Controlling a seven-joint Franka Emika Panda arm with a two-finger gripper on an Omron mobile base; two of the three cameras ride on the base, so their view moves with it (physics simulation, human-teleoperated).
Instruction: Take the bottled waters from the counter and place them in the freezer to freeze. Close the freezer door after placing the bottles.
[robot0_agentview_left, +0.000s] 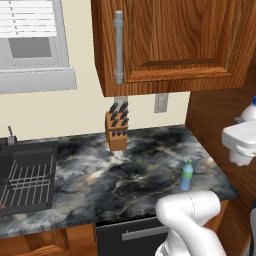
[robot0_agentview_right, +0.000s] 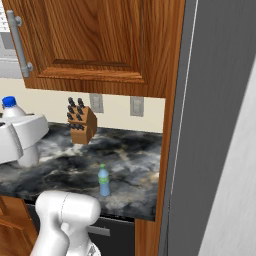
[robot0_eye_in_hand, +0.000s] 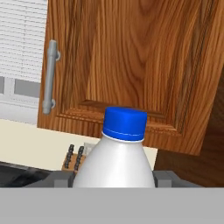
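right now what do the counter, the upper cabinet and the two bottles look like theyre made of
The counter: polished black stone, probably marble, going by its grey-white veins.
The upper cabinet: varnished brown wood with clear grain; its handle looks like matte grey metal.
The white bottle in the claw: opaque, likely plastic, blue cap.
The blue-green bottle: translucent, likely plastic, green cap.

knife block (robot0_agentview_left: 116, 131) at wall, counter (robot0_agentview_left: 100, 175) open
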